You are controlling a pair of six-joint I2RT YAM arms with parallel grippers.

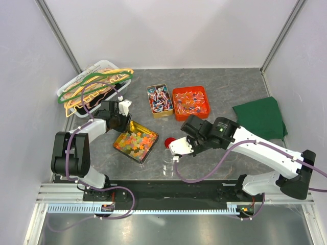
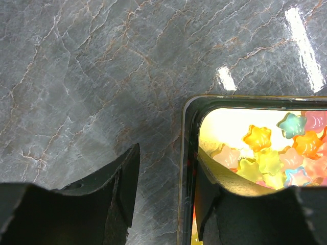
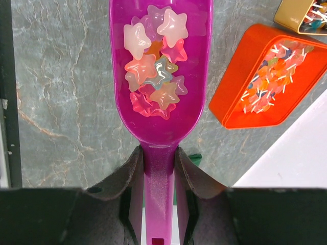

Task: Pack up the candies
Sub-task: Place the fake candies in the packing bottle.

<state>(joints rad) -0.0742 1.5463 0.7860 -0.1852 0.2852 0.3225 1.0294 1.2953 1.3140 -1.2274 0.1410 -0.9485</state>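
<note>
A gold tin [image 1: 152, 150] left of centre holds pastel star-shaped candies [image 1: 135, 141]. My left gripper [image 1: 121, 121] is at its far-left corner. In the left wrist view it [image 2: 168, 153] is open and straddles the tin wall [image 2: 188, 153], one finger inside by the candies [image 2: 265, 153], one outside with a gap to the wall. My right gripper [image 1: 180, 145] is right of the tin. In the right wrist view it [image 3: 158, 153] is shut on the handle of a purple scoop [image 3: 161, 117], which carries several star candies [image 3: 156, 76] above the table.
An orange tray [image 1: 190, 102] and a small gold tin [image 1: 159, 100], both holding small lollipops, stand at the back. A red lid [image 1: 168, 142] lies beside my right gripper, with a faint clear container [image 1: 168, 164] in front. A green cloth [image 1: 260, 118] lies right; a bin of hangers [image 1: 94, 84] stands back left.
</note>
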